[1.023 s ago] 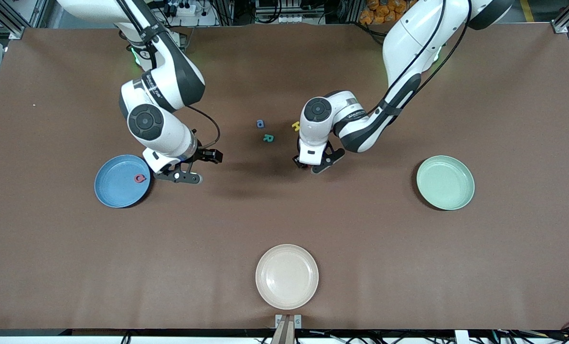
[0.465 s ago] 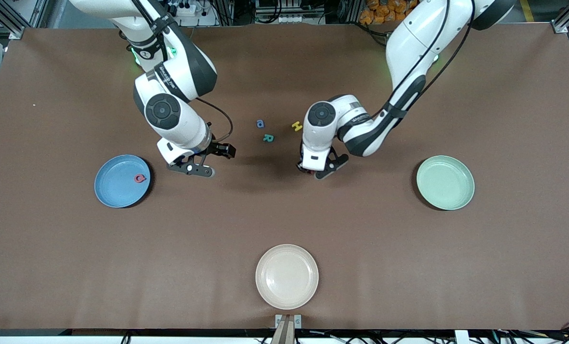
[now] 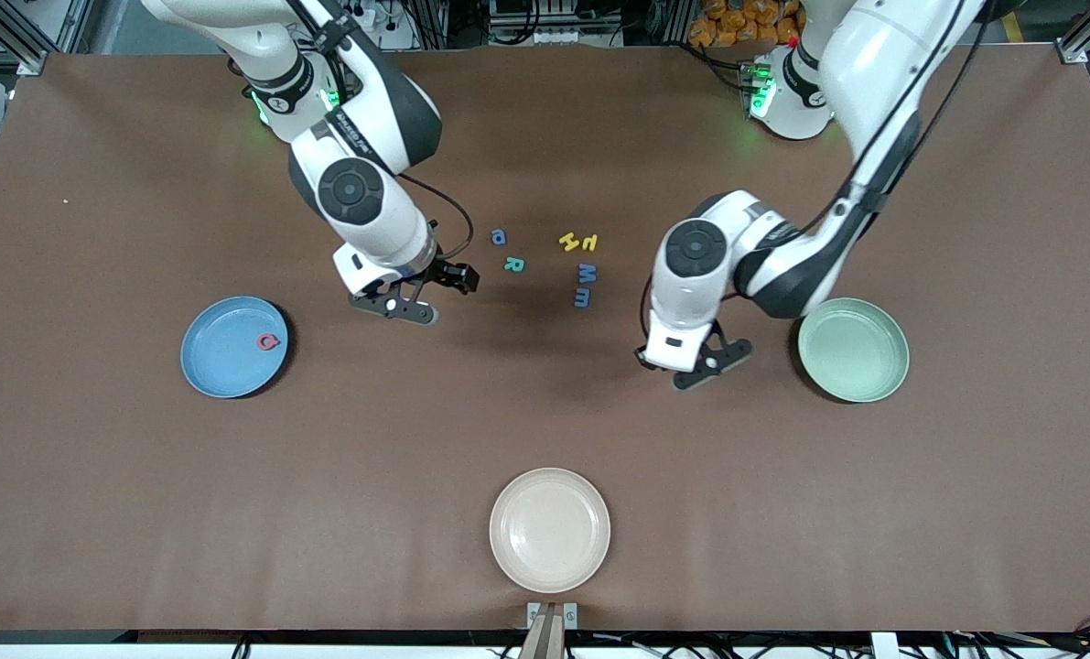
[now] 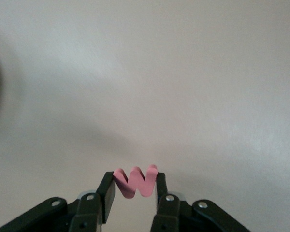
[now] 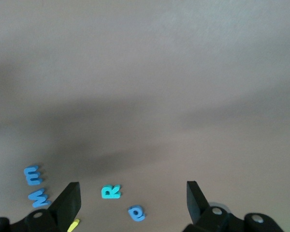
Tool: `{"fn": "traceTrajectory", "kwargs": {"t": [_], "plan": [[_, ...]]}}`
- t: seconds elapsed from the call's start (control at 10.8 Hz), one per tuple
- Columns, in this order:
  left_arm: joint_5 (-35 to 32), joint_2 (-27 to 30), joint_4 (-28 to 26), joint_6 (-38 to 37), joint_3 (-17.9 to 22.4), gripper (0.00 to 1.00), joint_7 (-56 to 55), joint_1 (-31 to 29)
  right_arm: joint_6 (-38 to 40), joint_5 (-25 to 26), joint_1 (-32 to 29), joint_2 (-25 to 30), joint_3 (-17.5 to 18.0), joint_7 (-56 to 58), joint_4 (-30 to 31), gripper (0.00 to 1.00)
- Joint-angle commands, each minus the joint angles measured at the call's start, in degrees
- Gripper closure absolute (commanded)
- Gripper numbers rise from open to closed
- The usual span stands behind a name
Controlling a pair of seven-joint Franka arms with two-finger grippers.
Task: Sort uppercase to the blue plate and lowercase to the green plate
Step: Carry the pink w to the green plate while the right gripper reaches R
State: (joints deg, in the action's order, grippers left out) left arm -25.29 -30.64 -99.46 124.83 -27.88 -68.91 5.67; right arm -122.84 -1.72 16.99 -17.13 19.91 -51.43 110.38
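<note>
My left gripper (image 3: 686, 364) (image 4: 135, 180) is shut on the pink lowercase w (image 4: 137, 182), over bare table beside the green plate (image 3: 853, 350). My right gripper (image 3: 426, 293) (image 5: 133, 193) is open and holds nothing, over the table between the blue plate (image 3: 224, 352) and the letters. A red Q (image 3: 269, 342) lies in the blue plate. At mid-table lie a blue round letter (image 3: 499, 237) (image 5: 136, 212), a teal R (image 3: 513, 264) (image 5: 110, 191), a yellow H (image 3: 568, 241), a yellow lowercase letter (image 3: 589, 243), a blue M (image 3: 587, 273) and a blue m (image 3: 582, 297).
A cream plate (image 3: 549, 529) sits near the table's front edge, nearest the front camera. The brown table (image 3: 545, 421) spreads wide between the plates. Both arms reach in from their bases along the table's back edge.
The left gripper has carried the pink w away from the letter cluster toward the green plate, uncovering three letters. The right gripper has moved from beside the blue plate toward the letters.
</note>
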Motion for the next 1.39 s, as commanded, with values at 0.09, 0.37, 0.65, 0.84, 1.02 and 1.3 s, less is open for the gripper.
{"fn": "traceTrajectory", "kwargs": {"t": [0.09, 0.37, 0.65, 0.84, 1.02, 1.3], "plan": [[6.73, 4.96, 3.39, -8.53, -0.95, 1.00, 29.35, -12.92, -4.77, 8.90, 2.34, -2.29, 3.02, -11.04, 2.73, 0.04], [7.80, 6.55, 2.87, -11.18, -0.95, 1.00, 53.12, -24.53, -9.85, 10.41, 4.54, -3.35, 3.47, -15.09, 5.44, 0.04], [12.36, 5.85, 0.59, -11.36, -0.86, 1.00, 67.38, -32.98, -17.24, 16.46, 6.91, -5.53, 3.91, -21.93, 8.80, 0.03], [13.96, 5.85, -1.78, -11.27, -0.86, 1.00, 67.60, -33.44, -20.67, 24.18, 8.14, -8.78, 4.00, -29.48, 8.71, 0.07], [13.96, 5.85, -4.59, -9.61, -0.86, 1.00, 67.16, -33.53, -23.65, 28.25, 9.46, -12.30, 3.91, -34.86, 8.10, 0.08], [13.52, 6.20, -11.36, -1.45, -0.78, 1.00, 66.54, -33.62, -25.42, 28.53, 9.47, -14.15, 3.82, -35.23, 7.84, 0.07]]}}
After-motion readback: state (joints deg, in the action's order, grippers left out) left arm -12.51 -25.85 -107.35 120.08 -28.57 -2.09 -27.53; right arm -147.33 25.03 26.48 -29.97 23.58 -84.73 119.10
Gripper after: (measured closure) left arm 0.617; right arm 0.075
